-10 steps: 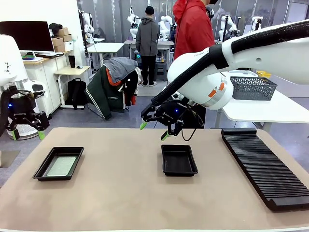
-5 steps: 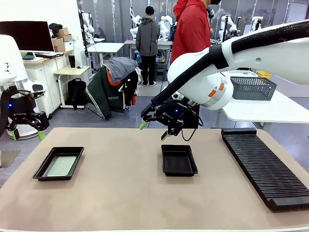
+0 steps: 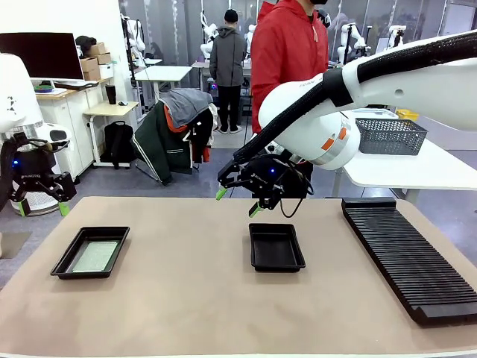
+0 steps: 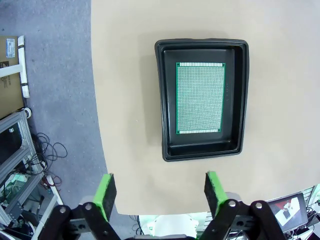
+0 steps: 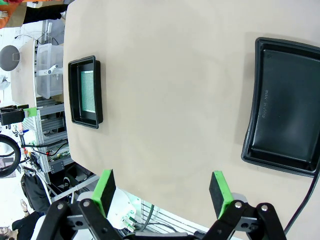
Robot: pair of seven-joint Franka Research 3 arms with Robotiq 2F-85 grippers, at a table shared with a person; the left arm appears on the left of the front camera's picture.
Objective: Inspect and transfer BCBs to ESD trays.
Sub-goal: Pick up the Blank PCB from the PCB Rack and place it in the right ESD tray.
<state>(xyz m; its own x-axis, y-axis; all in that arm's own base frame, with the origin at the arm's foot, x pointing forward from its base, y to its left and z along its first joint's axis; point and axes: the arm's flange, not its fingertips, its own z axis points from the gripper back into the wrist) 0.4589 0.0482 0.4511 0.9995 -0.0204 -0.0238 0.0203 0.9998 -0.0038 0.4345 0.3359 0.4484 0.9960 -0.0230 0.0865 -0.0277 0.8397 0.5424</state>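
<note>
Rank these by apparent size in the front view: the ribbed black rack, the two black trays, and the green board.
1. Ribbed black rack: clearly the largest.
2. Left tray and middle tray: these look about alike, so they are not ranked against each other.
3. Green board, lying inside the left tray: smallest.

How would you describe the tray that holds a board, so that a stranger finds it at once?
Begin at the tan table mat. Two shallow black trays lie on it; take the tray near its left edge. It alone holds a pale-green board, while the middle tray has a bare black floor.
</note>
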